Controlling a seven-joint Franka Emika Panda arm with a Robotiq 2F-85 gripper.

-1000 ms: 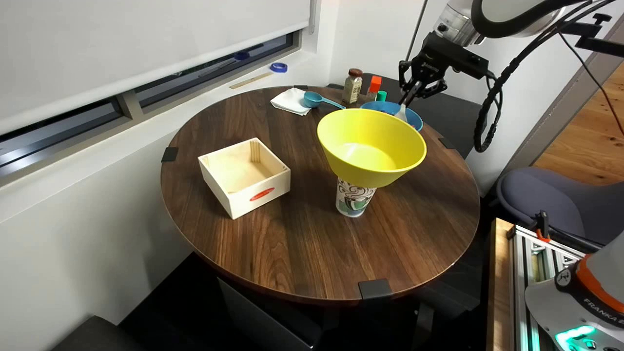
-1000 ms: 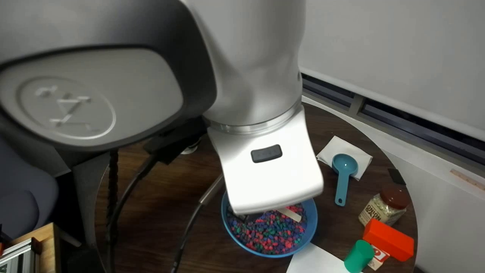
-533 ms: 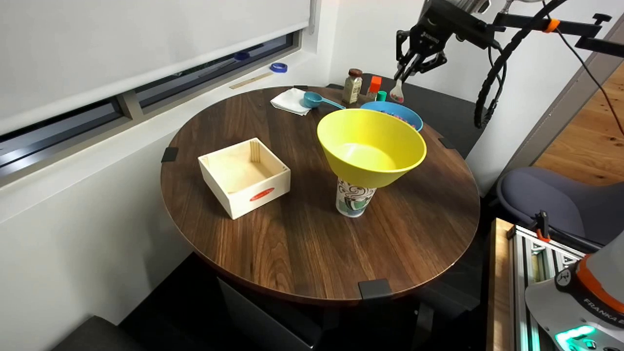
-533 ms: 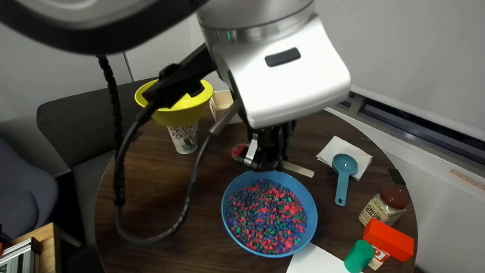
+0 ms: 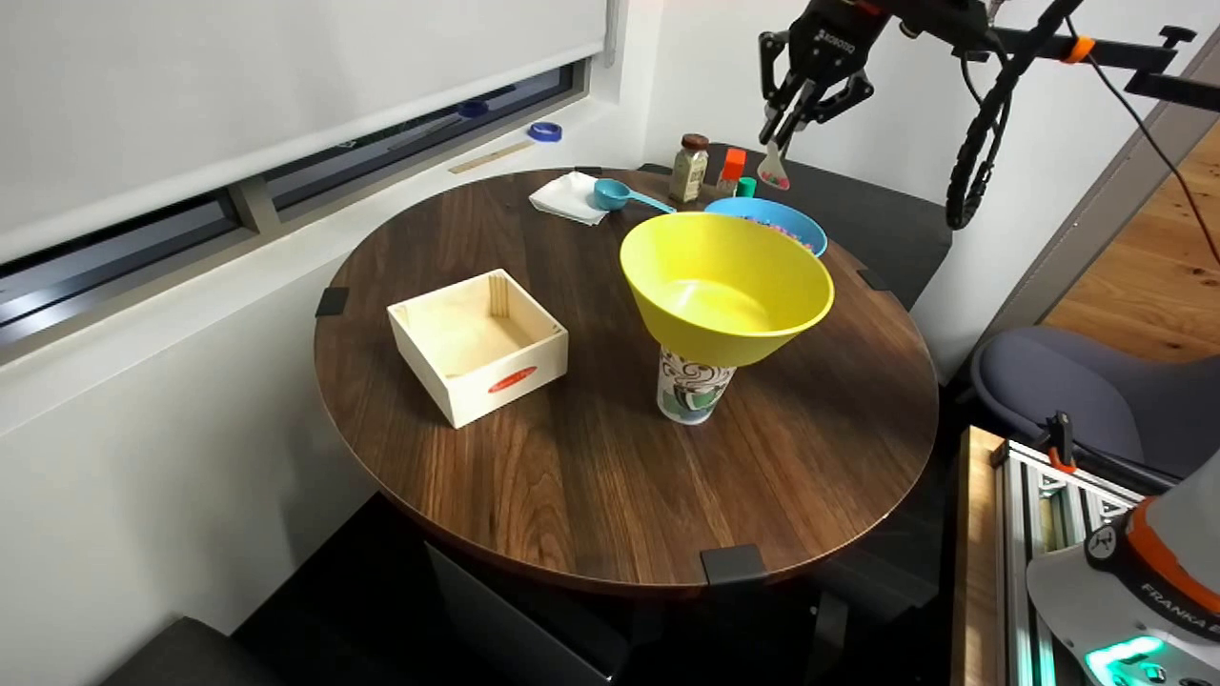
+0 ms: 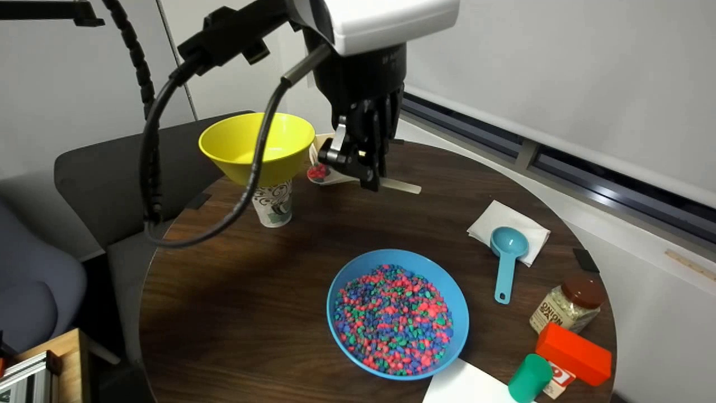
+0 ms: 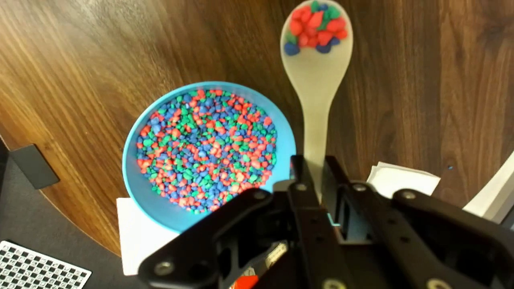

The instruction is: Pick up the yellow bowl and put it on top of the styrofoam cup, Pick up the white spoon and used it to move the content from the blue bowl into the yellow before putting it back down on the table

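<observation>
My gripper is shut on the handle of the white spoon, raised above the table. The spoon's bowl holds a small heap of red, green and blue content. In both exterior views, the gripper holds the spoon roughly level. The blue bowl stands on the table, with much content in it. The yellow bowl sits atop the styrofoam cup, and its inside looks empty.
A wooden box stands beside the cup. A blue measuring spoon lies on a white napkin. A spice jar, red box, green cap and white paper are near the blue bowl. My wrist cable hangs near the yellow bowl.
My gripper has lifted the spoon out of the blue bowl with content in it, and has moved up and off to the side of the bowl. The yellow bowl and cup have not moved.
</observation>
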